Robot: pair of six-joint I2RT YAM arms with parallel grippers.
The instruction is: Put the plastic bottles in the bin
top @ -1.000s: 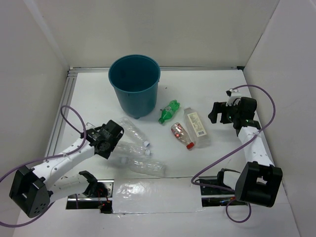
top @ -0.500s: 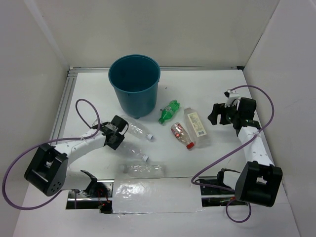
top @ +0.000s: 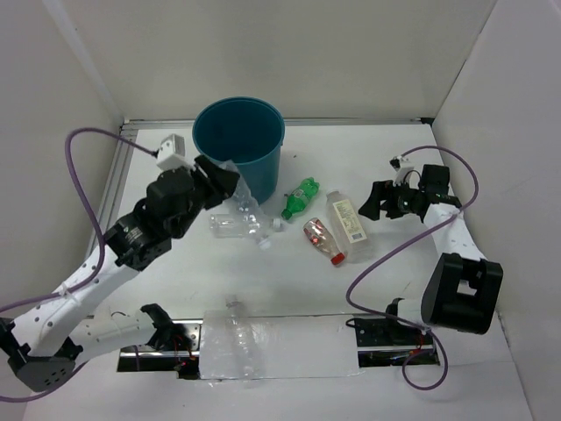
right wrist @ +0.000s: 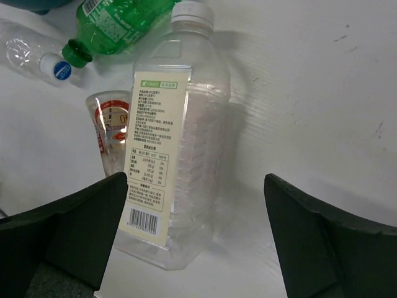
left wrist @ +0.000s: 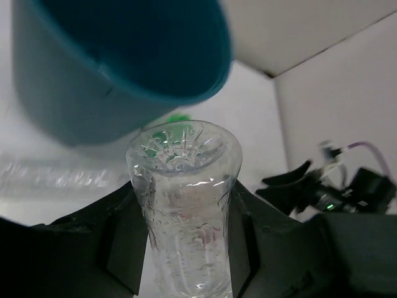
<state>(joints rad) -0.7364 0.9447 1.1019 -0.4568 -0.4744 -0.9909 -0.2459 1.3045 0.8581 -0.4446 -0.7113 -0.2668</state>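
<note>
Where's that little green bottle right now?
In the overhead view, the green bottle lies on the table just right of the bin, beside the flat white-labelled bottle.

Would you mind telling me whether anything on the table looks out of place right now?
One clear bottle lies at the table's near edge, on the shiny strip, well apart from the other bottles grouped by the teal bin. Nothing looks spilled.

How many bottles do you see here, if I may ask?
6: one clear in the left gripper, another lying beside it, green, red-labelled and flat ones mid-table, a third at the near edge. Bin may hide more.
</note>
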